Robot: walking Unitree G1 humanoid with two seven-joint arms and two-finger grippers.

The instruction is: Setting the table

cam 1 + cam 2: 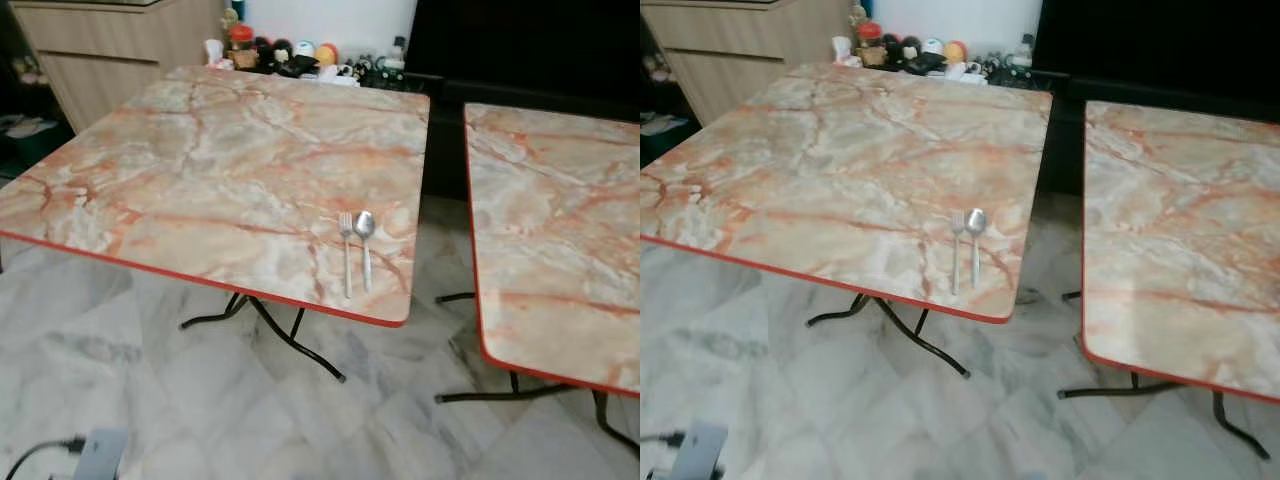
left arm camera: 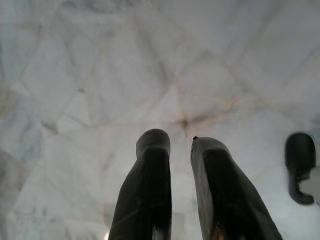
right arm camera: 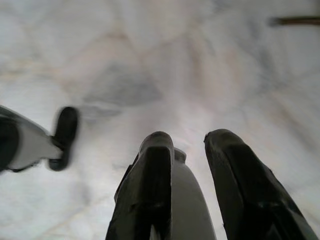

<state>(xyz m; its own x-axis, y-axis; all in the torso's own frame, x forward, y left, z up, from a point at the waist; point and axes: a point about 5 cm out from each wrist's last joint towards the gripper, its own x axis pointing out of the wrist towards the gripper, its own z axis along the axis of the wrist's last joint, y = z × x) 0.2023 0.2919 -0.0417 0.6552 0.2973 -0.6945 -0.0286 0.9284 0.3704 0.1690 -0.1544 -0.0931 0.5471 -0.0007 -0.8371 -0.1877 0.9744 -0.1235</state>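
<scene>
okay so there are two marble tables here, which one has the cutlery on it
The left table: a fork and spoon lie side by side near its front right corner. The right table has none.

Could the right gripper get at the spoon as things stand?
Probably not yet. The right gripper hangs low over the floor, holding something pale, while the spoon lies up on the table beside the fork.

Fork (image 1: 346, 250), spoon (image 1: 365, 240): shiny metal. Table (image 1: 200, 150): glossy marble-look top.
</scene>
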